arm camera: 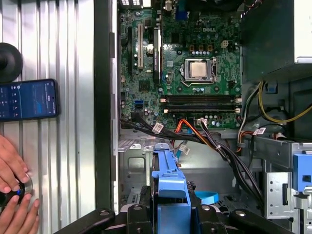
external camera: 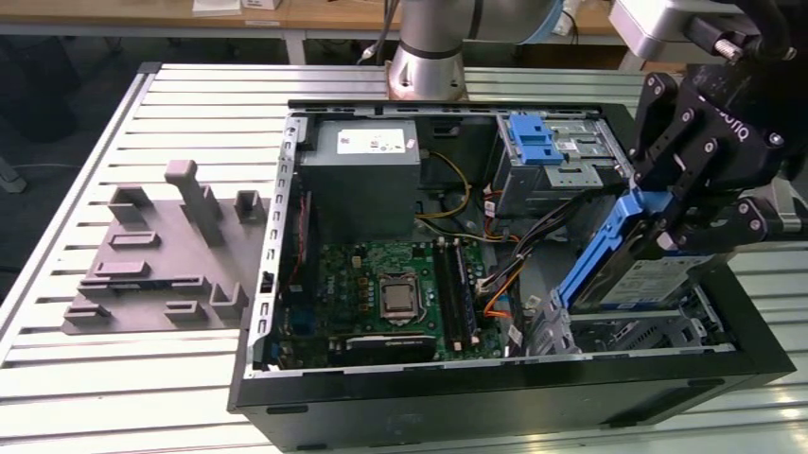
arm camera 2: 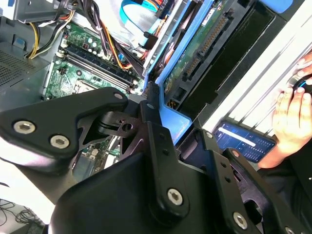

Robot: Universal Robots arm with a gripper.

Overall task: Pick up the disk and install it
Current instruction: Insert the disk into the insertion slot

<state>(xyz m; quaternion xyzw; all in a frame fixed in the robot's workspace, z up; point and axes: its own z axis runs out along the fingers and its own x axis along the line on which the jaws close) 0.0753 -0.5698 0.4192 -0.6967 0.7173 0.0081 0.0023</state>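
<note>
Exterior view first: the gripper (external camera: 669, 227) is clamped on the disk (external camera: 638, 274), pinching it by the blue rail frame (external camera: 593, 255) at its upper end. All of this is inside the open case (external camera: 505, 383), over the corner by the case's front wall on the exterior view's right. The disk isn't flat. Its long axis slopes from the fingers down toward the metal drive bay (external camera: 631, 331) in that corner, with the lower end closest to the bay. So it hangs below the gripper, and I'd say it's not seated yet.

Second wrist view: the black fingers (arm camera 2: 152, 112) are shut around the blue rail frame (arm camera 2: 173, 124). The disk (arm camera 2: 195, 58) stretches away from them, circuit side and connector showing, alongside the case's motherboard (arm camera 2: 92, 63).

First wrist view: the blue rail frame (arm camera: 168, 183) sticks out from the gripper (arm camera: 168, 217), pointing lengthwise at the case's motherboard (arm camera: 195, 63). The grey floor of the drive bay (arm camera: 136, 170) sits beneath it.
</note>
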